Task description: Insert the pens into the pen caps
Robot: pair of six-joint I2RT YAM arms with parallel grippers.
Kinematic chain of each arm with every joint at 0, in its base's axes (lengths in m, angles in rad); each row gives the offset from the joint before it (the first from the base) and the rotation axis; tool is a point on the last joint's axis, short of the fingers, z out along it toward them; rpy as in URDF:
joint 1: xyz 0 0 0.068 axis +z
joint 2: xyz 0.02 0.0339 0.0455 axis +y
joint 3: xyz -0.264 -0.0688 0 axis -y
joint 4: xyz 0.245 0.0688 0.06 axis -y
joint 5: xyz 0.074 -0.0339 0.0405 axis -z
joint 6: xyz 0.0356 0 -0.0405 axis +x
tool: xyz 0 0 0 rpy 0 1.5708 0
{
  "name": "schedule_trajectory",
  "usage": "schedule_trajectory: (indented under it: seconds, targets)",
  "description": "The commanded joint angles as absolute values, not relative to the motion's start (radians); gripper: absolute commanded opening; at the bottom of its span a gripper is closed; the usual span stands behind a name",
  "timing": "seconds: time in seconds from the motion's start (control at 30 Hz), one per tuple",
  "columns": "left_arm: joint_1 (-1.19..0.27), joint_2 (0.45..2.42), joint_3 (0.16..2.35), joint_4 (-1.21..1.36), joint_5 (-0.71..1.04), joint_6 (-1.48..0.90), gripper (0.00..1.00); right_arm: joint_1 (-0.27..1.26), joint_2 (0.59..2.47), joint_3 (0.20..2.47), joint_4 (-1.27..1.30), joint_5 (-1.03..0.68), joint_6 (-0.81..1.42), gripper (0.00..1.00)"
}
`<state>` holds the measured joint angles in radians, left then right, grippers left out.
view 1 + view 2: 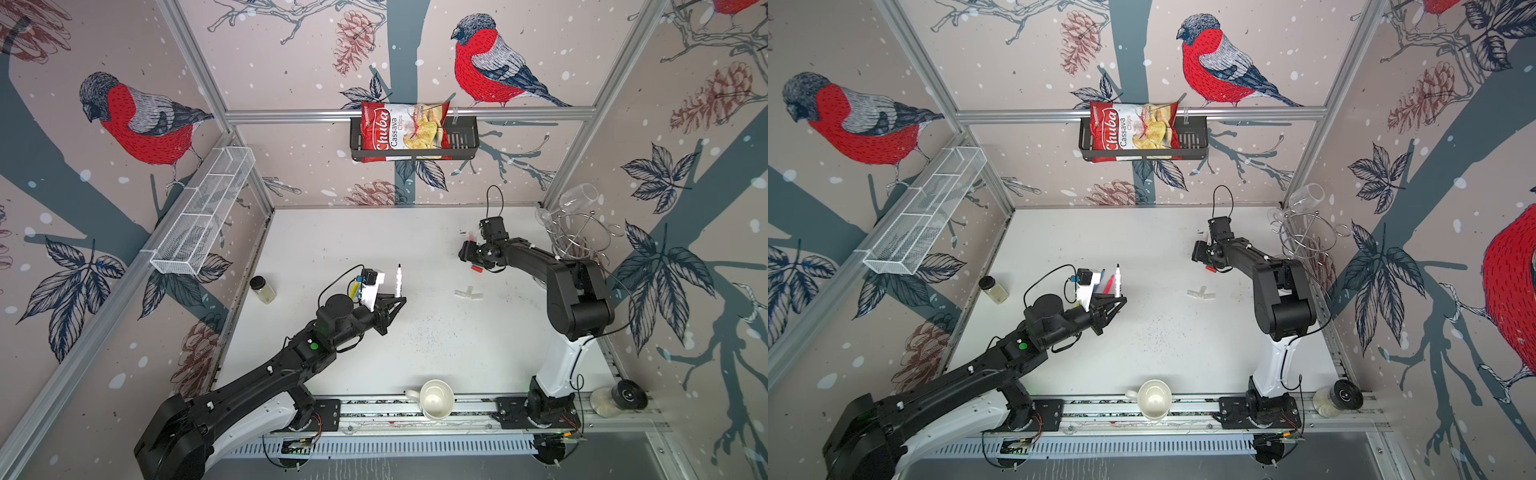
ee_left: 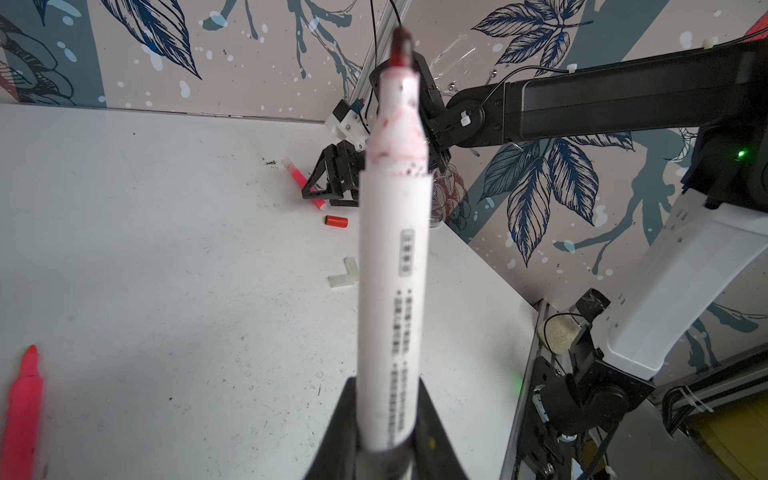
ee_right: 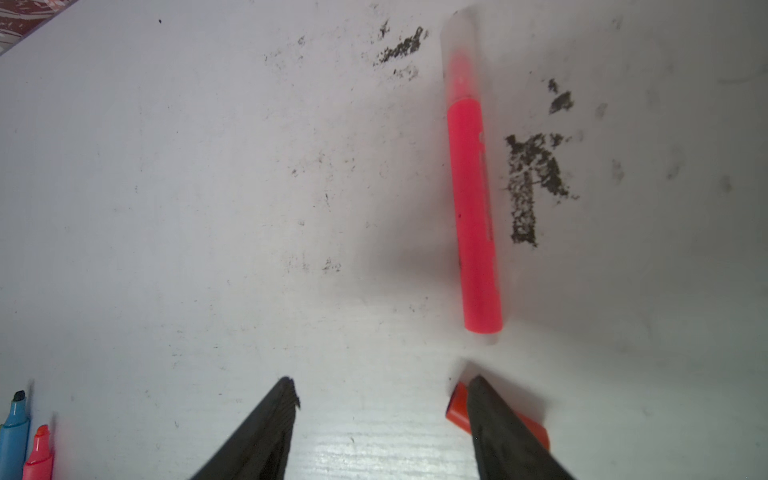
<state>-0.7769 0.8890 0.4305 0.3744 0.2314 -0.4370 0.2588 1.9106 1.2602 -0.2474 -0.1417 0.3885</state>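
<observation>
A white pen (image 2: 395, 270) with a dark tip stands upright in my left gripper (image 2: 386, 415), which is shut on its lower body; both top views show this pen (image 1: 399, 282) mid-table. My right gripper (image 3: 380, 390) hangs open just above the table, right of centre. One of its fingers (image 3: 498, 428) crosses over a short red cap (image 3: 457, 407). A pink pen (image 3: 473, 216) wearing a translucent cap lies just beyond. A few whitish caps (image 1: 467, 293) lie together between the arms. Blue (image 3: 12, 428) and pink-red (image 3: 39, 453) pens lie near the left arm.
A small jar (image 1: 262, 289) stands at the table's left edge and a cream mug (image 1: 434, 399) at the front rail. A wire glass rack (image 1: 582, 237) fills the back right corner. Another jar (image 1: 619, 399) stands front right. Dark smudges (image 3: 532, 183) mark the table.
</observation>
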Motion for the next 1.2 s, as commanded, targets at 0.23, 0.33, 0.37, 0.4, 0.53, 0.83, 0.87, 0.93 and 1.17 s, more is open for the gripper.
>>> schedule_trajectory:
  seconds: [0.23,0.33,0.37,0.4,0.53,0.83,0.87,0.93,1.17]
  targets:
    - [-0.778,0.886,0.430,0.381,0.221,-0.427,0.00,0.273,1.952,1.275,-0.270,-0.151,0.360,0.67]
    - [-0.777,0.881,0.426,0.383,0.218,-0.427,0.00,0.272,1.954,1.281,-0.272,-0.141,0.359,0.67]
    - [-0.778,0.879,0.425,0.382,0.218,-0.428,0.00,0.272,1.955,1.284,-0.272,-0.140,0.357,0.67]
    - [-0.778,0.880,0.425,0.384,0.218,-0.428,0.00,0.270,1.957,1.288,-0.274,-0.140,0.357,0.67]
    - [-0.777,0.877,0.427,0.381,0.218,-0.428,0.00,0.271,1.966,1.299,-0.284,-0.135,0.354,0.67]
    - [-0.777,0.878,0.429,0.379,0.218,-0.430,0.00,0.277,1.939,1.231,-0.261,-0.116,0.357,0.66]
    - [-0.777,0.877,0.429,0.378,0.218,-0.431,0.00,0.278,1.934,1.223,-0.259,-0.116,0.356,0.66]
    - [-0.777,0.876,0.431,0.378,0.219,-0.430,0.00,0.281,1.921,1.201,-0.251,-0.117,0.359,0.66]
    - [-0.777,0.867,0.427,0.377,0.216,-0.432,0.00,0.303,1.844,1.098,-0.207,-0.130,0.374,0.65]
